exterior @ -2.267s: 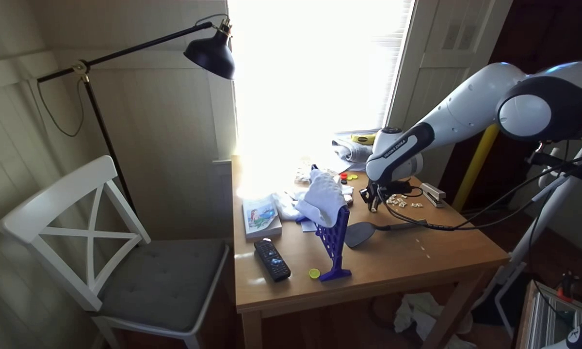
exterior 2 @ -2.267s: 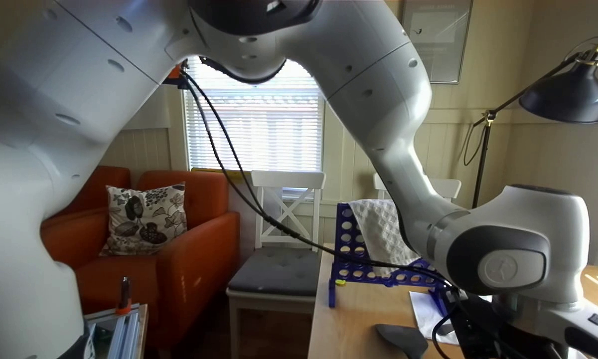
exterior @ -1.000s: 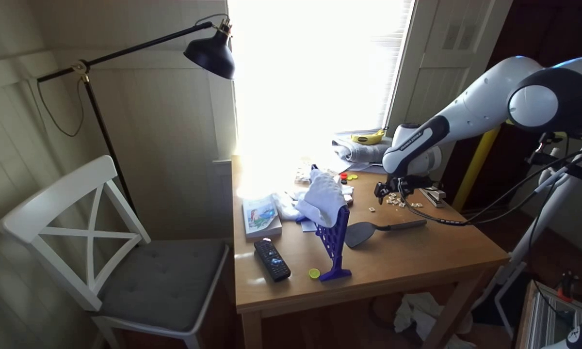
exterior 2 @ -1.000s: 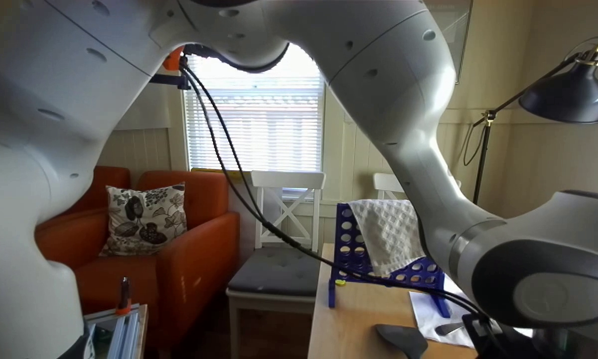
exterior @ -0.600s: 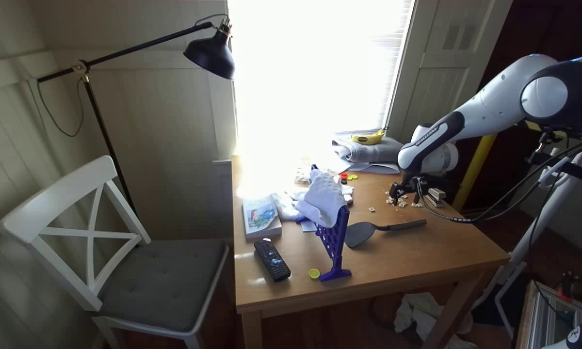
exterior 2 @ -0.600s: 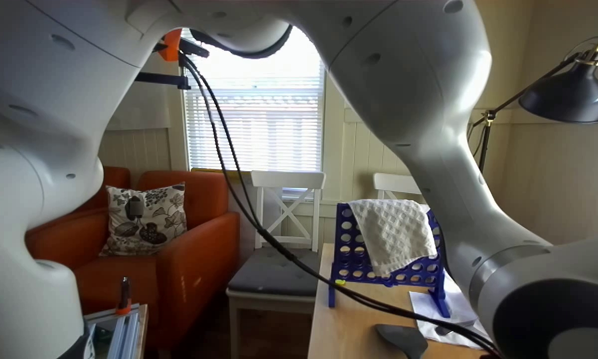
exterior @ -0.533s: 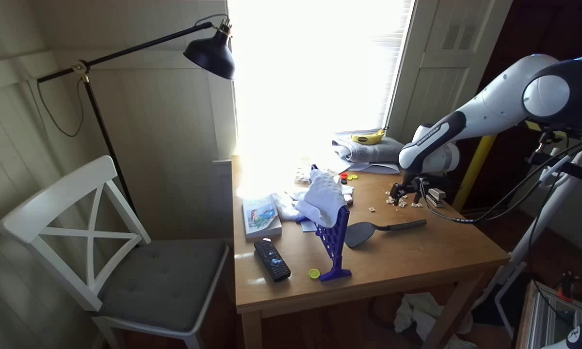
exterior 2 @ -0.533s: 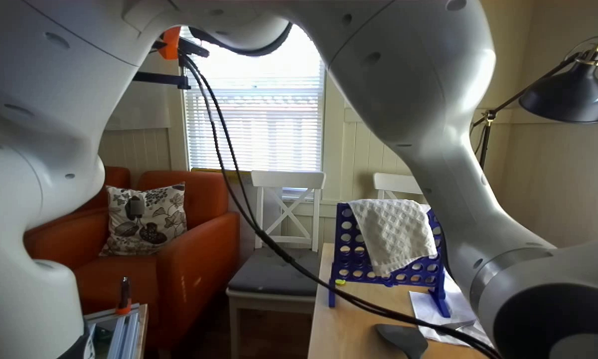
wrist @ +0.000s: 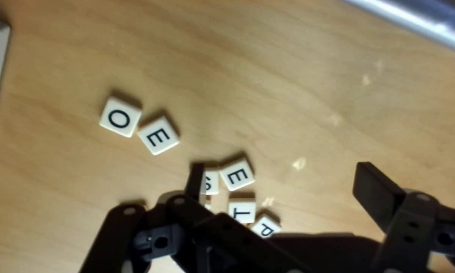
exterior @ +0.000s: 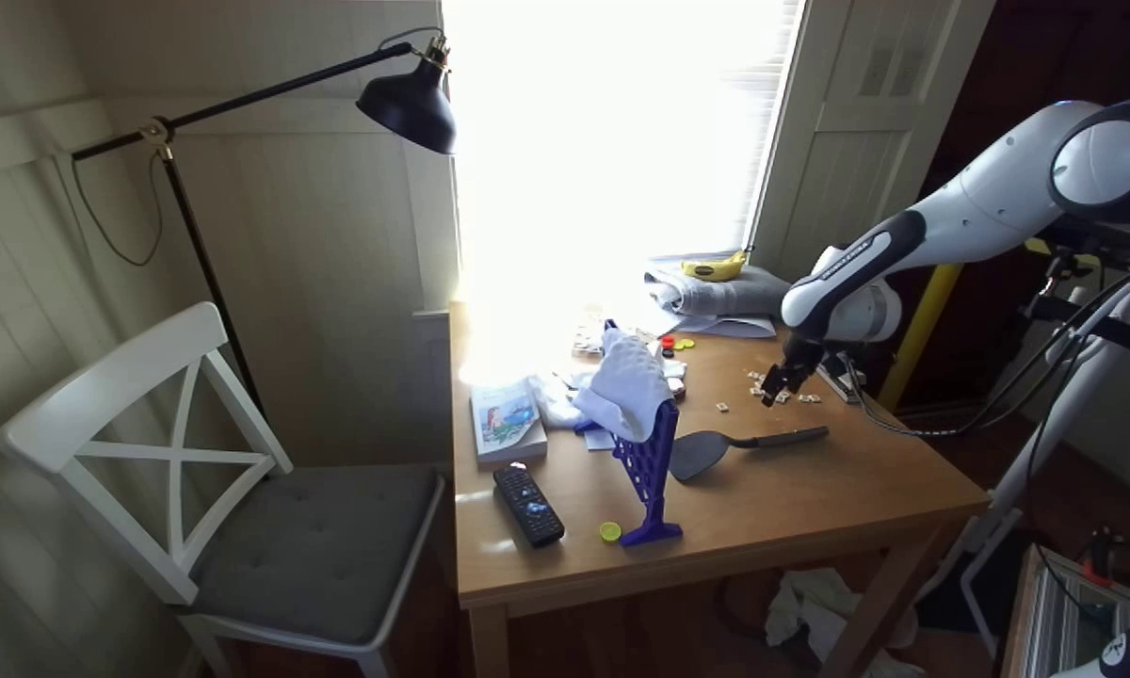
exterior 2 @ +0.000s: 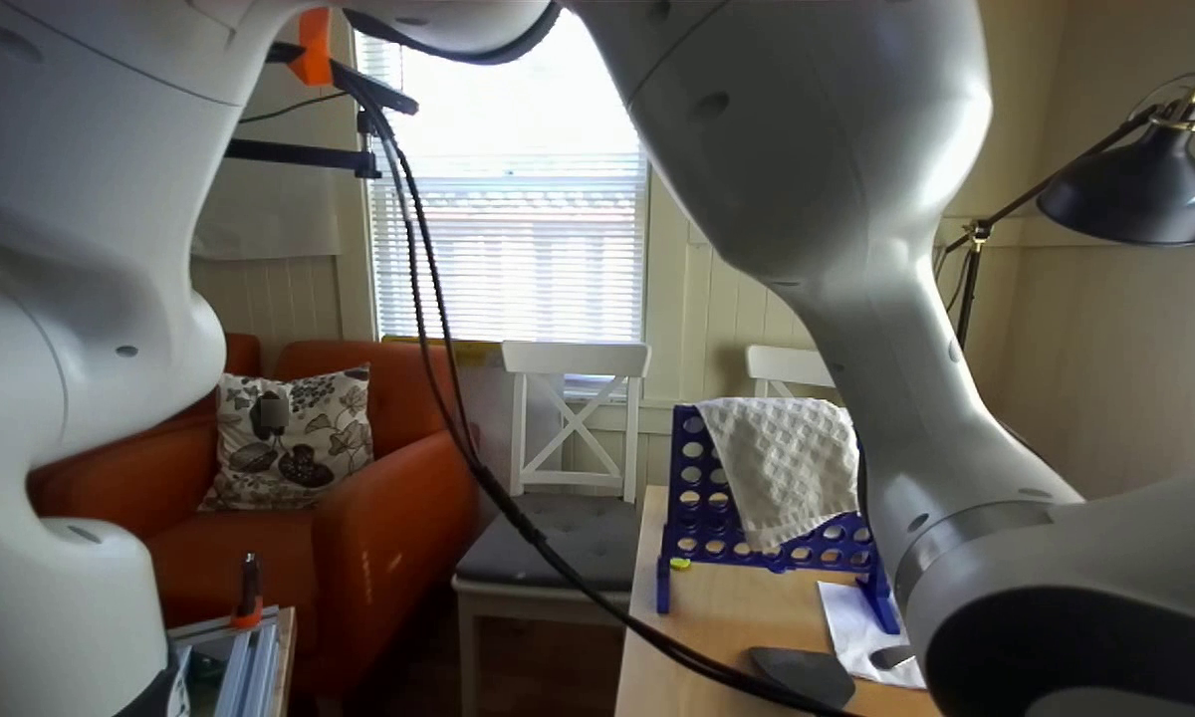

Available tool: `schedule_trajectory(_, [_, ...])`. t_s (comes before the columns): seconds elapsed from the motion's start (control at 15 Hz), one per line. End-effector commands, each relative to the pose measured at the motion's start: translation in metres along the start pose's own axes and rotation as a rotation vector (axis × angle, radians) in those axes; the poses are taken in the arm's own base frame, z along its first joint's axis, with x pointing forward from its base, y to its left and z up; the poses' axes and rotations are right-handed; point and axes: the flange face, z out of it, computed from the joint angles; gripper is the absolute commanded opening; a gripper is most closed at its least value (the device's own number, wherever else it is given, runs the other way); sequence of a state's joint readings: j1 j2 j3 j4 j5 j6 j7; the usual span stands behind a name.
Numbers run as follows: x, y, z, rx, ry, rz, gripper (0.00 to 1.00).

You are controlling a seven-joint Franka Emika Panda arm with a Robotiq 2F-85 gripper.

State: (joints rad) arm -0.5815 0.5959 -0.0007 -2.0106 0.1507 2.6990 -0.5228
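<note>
Sunlit counter (exterior: 763,508), letter tiles (wrist: 242,209) under a wide-spread end effector (wrist: 282,180)

An S tile (wrist: 213,181), E tile (wrist: 237,174), T tile (wrist: 242,210) and P tile (wrist: 266,226) lie clustered on the wood, letters up; an O tile (wrist: 120,116) and second E tile (wrist: 158,135) sit just beside each other, apart from that group. The end effector has its jaws far apart and grips nothing. It partly hides the S tile in the wrist view; whether it touches, I cannot tell.

These tiles look flat, stiff and light, hard rather than fragile, and probably smooth enough to skid when nudged. A low pinch across two opposite edges should hold best, though close neighbours leave little room.

Beside them, in an exterior view, is what looks like a stapler (exterior: 846,386); nearer the camera lies a dark spatula (exterior: 700,456). Beyond it stands a blue Connect Four rack (exterior: 659,461) draped with a white waffle-weave towel (exterior: 626,386), seen in both exterior views. Farther off are a remote control (exterior: 528,507), a paperback book (exterior: 508,424) and the bright window (exterior: 612,151).
</note>
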Motion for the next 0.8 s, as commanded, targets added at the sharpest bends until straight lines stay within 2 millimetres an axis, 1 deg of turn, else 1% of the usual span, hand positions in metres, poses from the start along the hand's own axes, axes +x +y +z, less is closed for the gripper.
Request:
schedule_trajectory(0.0, [-0.012, -0.012, -0.003, 0.053, 0.034, -0.191, 1.0])
schedule_trajectory(0.07, [-0.013, -0.014, -0.001, 0.065, 0.021, -0.21, 1.0])
schedule_trajectory(0.13, [-0.005, -0.011, 0.002, 0.04, 0.01, -0.15, 1.0])
schedule_trajectory(0.27, [-0.007, -0.013, 0.004, 0.051, 0.011, -0.188, 1.0])
schedule_trajectory(0.47, [-0.001, -0.014, 0.006, 0.087, 0.072, -0.314, 1.0])
schedule_trajectory(0.73, [0.001, -0.014, 0.009, 0.124, 0.079, -0.442, 1.0])
